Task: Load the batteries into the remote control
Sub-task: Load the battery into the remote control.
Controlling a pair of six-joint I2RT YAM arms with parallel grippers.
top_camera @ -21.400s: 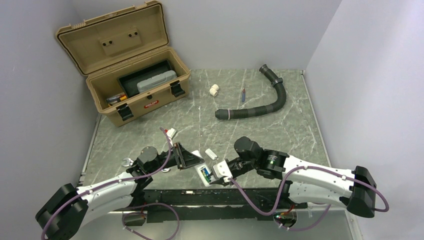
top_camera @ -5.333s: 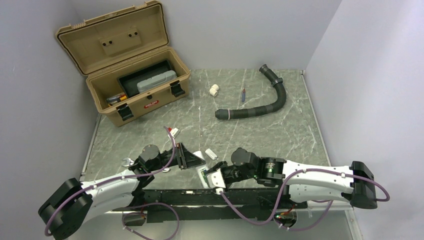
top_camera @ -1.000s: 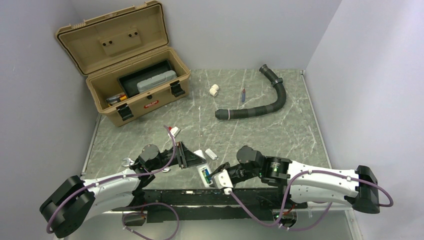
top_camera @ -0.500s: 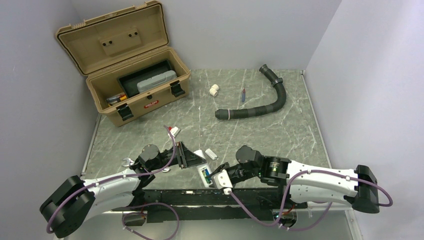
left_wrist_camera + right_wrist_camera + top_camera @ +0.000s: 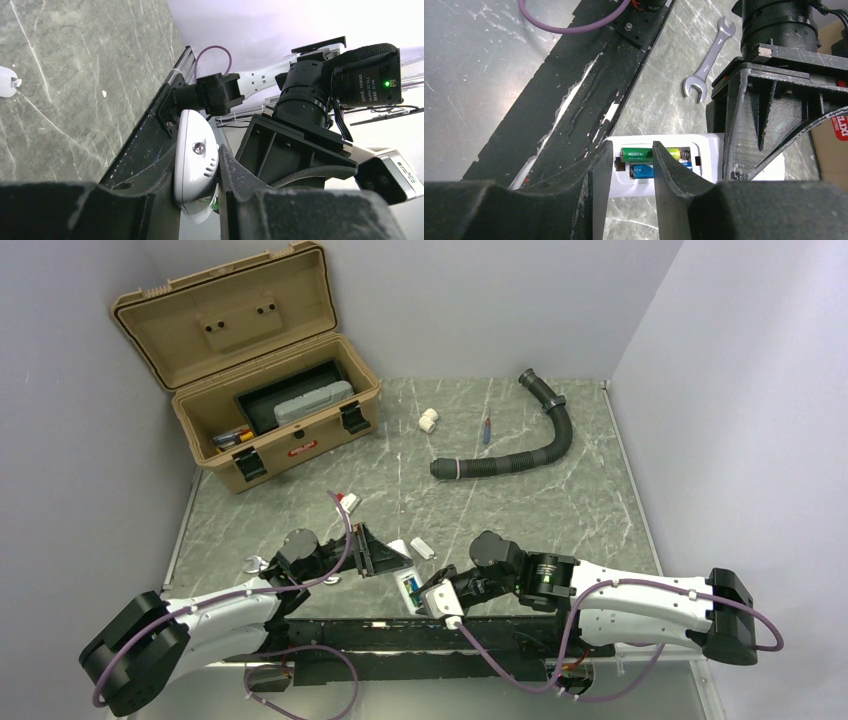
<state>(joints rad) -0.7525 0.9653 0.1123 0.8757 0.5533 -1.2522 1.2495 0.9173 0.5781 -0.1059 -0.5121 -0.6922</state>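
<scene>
The white remote control (image 5: pixel 408 589) is held face down above the table's front edge, with its battery bay open. My left gripper (image 5: pixel 393 562) is shut on one end of the remote control (image 5: pixel 194 145), pinching it between both fingers. The batteries sit side by side in the bay: a green one (image 5: pixel 638 153) and a blue one (image 5: pixel 642 171). My right gripper (image 5: pixel 629 167) hovers just over the bay, fingers apart, holding nothing. The right finger hides part of both batteries. In the top view the right gripper (image 5: pixel 424 597) is at the remote's near right side.
A small white cover piece (image 5: pixel 422 547) lies just behind the remote. A wrench (image 5: pixel 704 65) lies under the left arm. An open tan toolbox (image 5: pixel 270 420) stands far left. A black hose (image 5: pixel 520 452), a white pipe fitting (image 5: pixel 428 420) and a red-and-blue stick (image 5: pixel 487 428) lie at the back.
The right arm has shifted very slightly to the left. The left gripper and the remote control have stayed put.
</scene>
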